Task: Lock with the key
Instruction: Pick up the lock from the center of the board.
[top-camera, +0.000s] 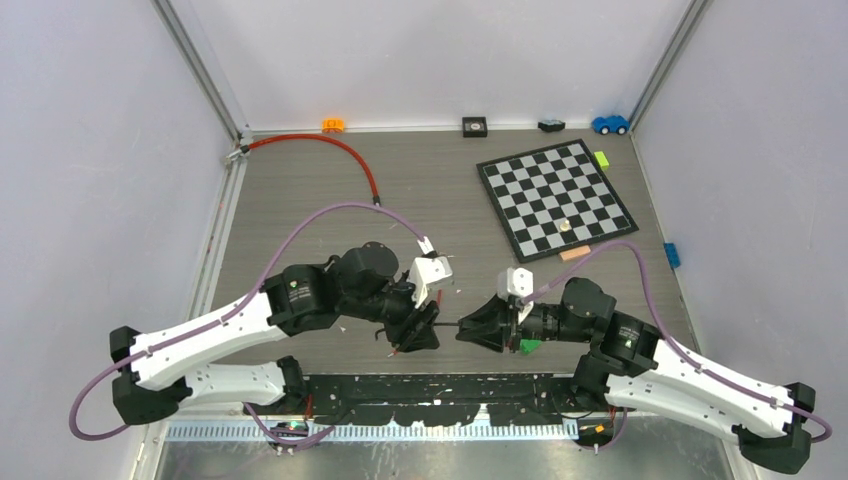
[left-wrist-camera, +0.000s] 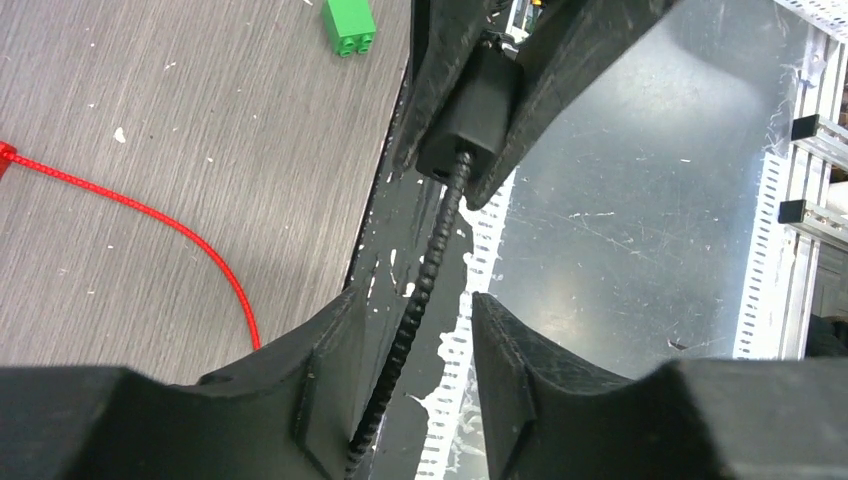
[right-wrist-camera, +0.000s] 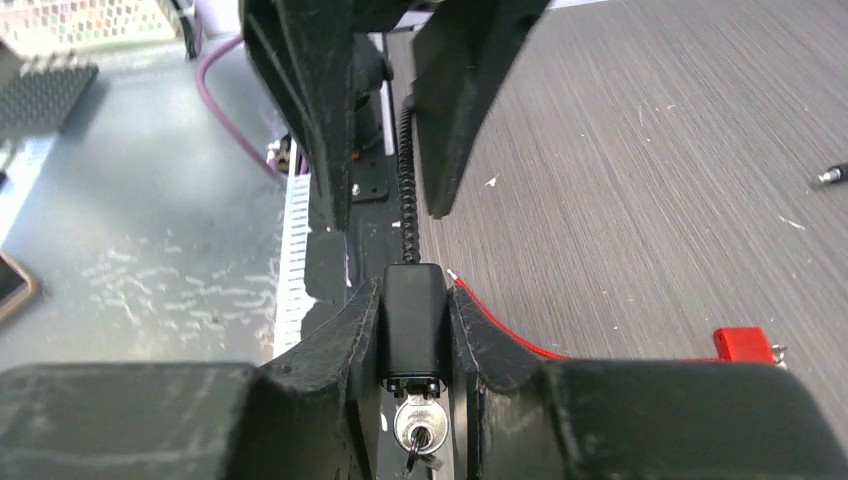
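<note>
Twice confirmed, overhead and from the wrist: found the left gripper (left-wrist-camera: 415, 330) spread, fingers (left-wrist-camera: 330, 370) standing either side of a black ribbed cable (left-wrist-camera: 425, 270) without pinching it; contact with the nearer finger impossible to tell. Saw a red cord (left-wrist-camera: 150, 215) lying on the table (left-wrist-camera: 150, 100) to that side, and a green block (left-wrist-camera: 349, 25) farther along. Followed the cable rightward, above the near table edge, into the black lock body (right-wrist-camera: 415, 310). Found the right gripper (right-wrist-camera: 415, 300) pressed onto that lock body, one finger on each flank. Noted a silver key cylinder (right-wrist-camera: 420, 428) at the body's rear end, between the fingers; could not make out a key in its slot. Passed a chessboard (top-camera: 555, 195) far right on the table, well apart from both grippers.
</note>
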